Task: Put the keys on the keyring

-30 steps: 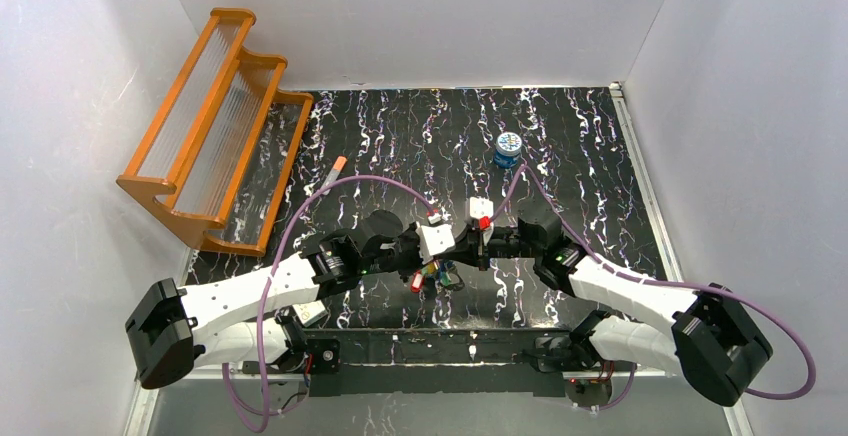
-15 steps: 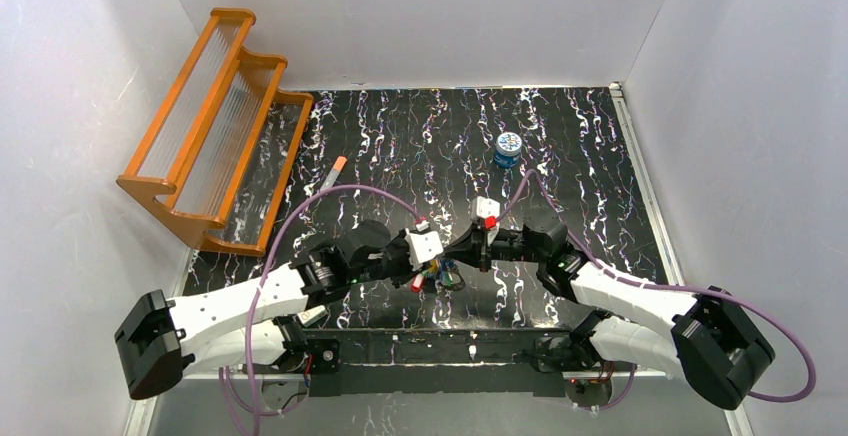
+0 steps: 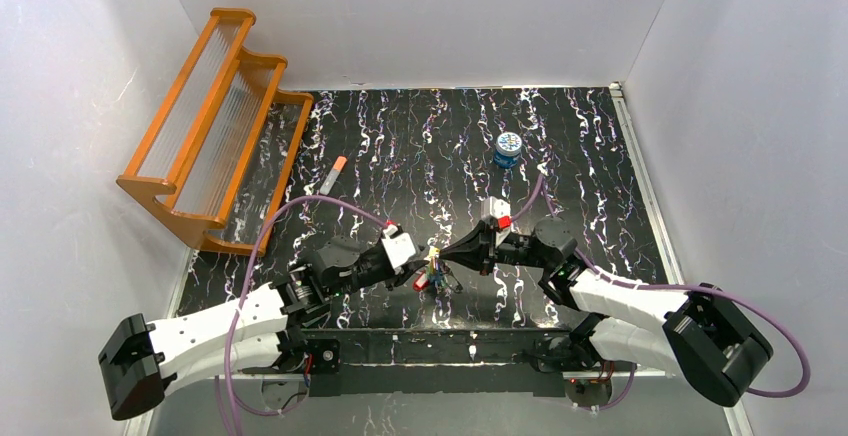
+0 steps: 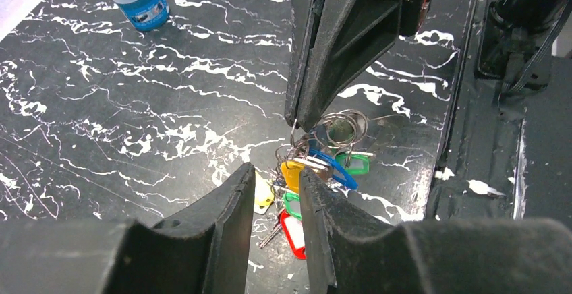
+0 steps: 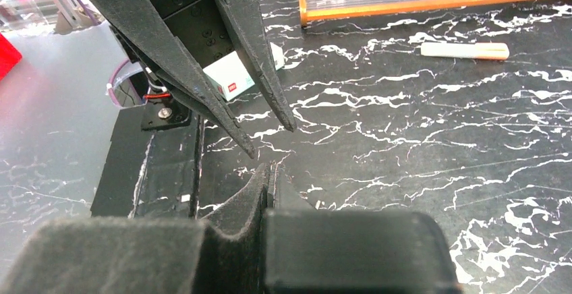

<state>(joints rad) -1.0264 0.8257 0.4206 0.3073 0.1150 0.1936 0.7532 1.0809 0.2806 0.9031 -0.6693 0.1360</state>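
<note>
The keys (image 4: 317, 172) are a bunch with yellow, green, red and blue plastic heads, low over the black mat (image 3: 400, 156) near the front middle (image 3: 432, 278). They hang from a thin wire keyring (image 4: 347, 122). My right gripper (image 4: 301, 124) is shut on that keyring at its fingertips, and it also shows in the top view (image 3: 447, 253). In the right wrist view its shut fingers (image 5: 268, 166) hide the keys. My left gripper (image 4: 276, 170) stands open just short of the bunch with nothing between its fingers, left of the keys (image 3: 418, 274).
A small blue tin (image 3: 508, 148) stands at the back right of the mat. A white tube with an orange tip (image 3: 333, 174) lies towards the left. An orange stepped rack (image 3: 215, 126) leans at the far left. White walls enclose the mat.
My left gripper has opened, let go of the bunch, and drawn back slightly to the left and up. The right gripper has stayed shut and hardly shifted.
</note>
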